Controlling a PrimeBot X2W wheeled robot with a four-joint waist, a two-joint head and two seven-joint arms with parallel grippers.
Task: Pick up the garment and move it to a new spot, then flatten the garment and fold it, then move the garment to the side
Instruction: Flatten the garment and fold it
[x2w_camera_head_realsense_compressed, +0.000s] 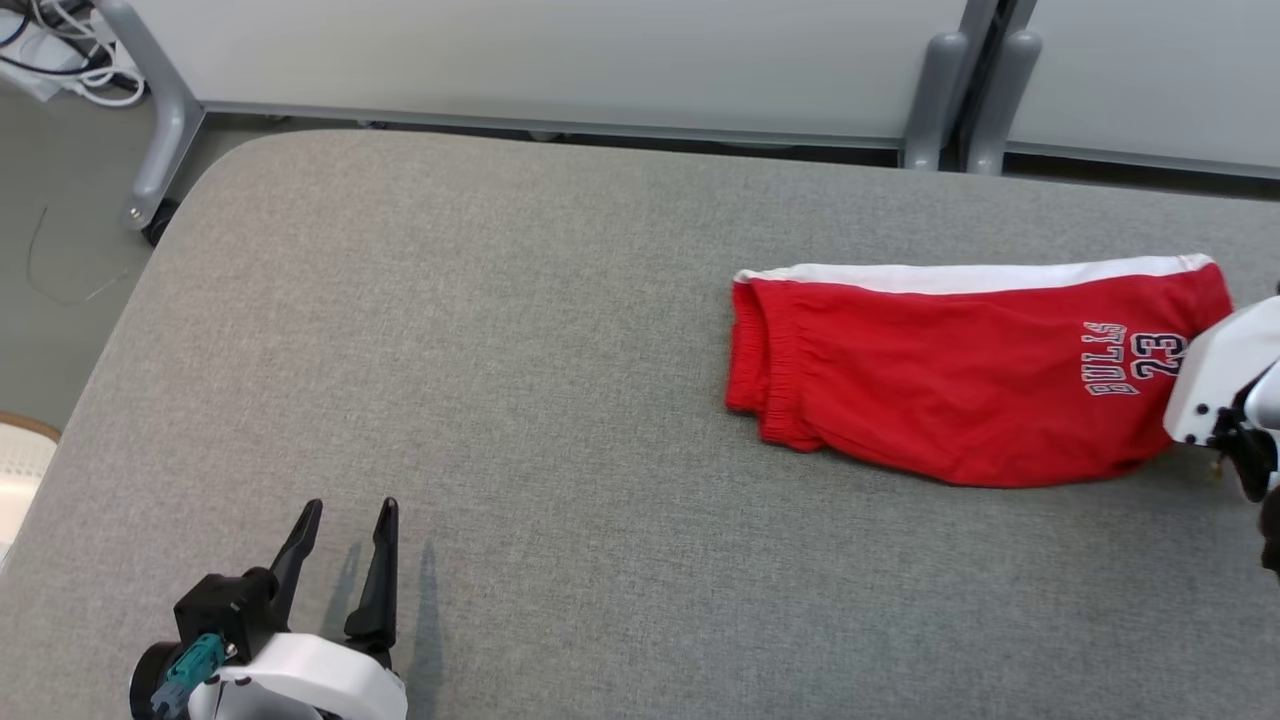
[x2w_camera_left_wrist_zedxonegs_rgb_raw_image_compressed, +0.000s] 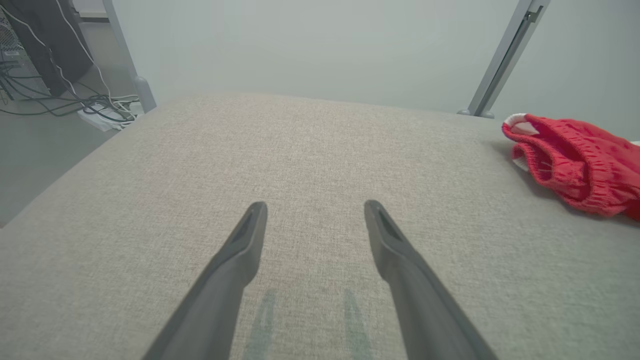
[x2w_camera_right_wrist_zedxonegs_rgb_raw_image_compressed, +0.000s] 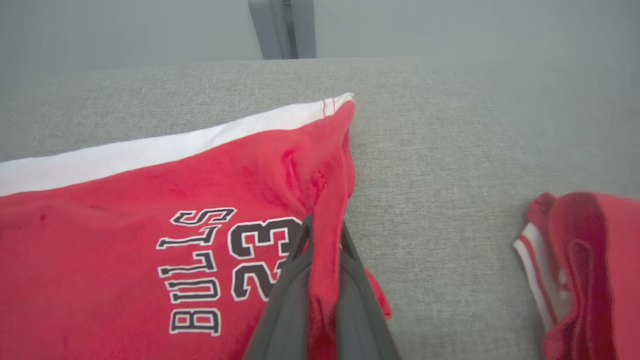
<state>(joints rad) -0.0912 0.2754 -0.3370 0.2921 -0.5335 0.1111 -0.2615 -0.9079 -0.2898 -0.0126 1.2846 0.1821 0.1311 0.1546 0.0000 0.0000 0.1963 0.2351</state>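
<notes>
Grey padded table (x2w_camera_head_realsense_compressed: 480, 380) under garment. Garment (x2w_camera_head_realsense_compressed: 960, 370): red shorts w/ white side stripe, "BULLS 23" print, lying mostly flat, elastic waistband end toward robot's L. Second red/white cloth (x2w_camera_right_wrist_zedxonegs_rgb_raw_image_compressed: 585, 270) near garment's print end, not touching it. R gripper (x2w_camera_right_wrist_zedxonegs_rgb_raw_image_compressed: 324, 225) at garment's print-end edge, clamped tight on a ridge of red fabric. L gripper (x2w_camera_head_realsense_compressed: 350, 505) well apart from garment, off waistband end, fingers spread wide, holding nothing.
</notes>
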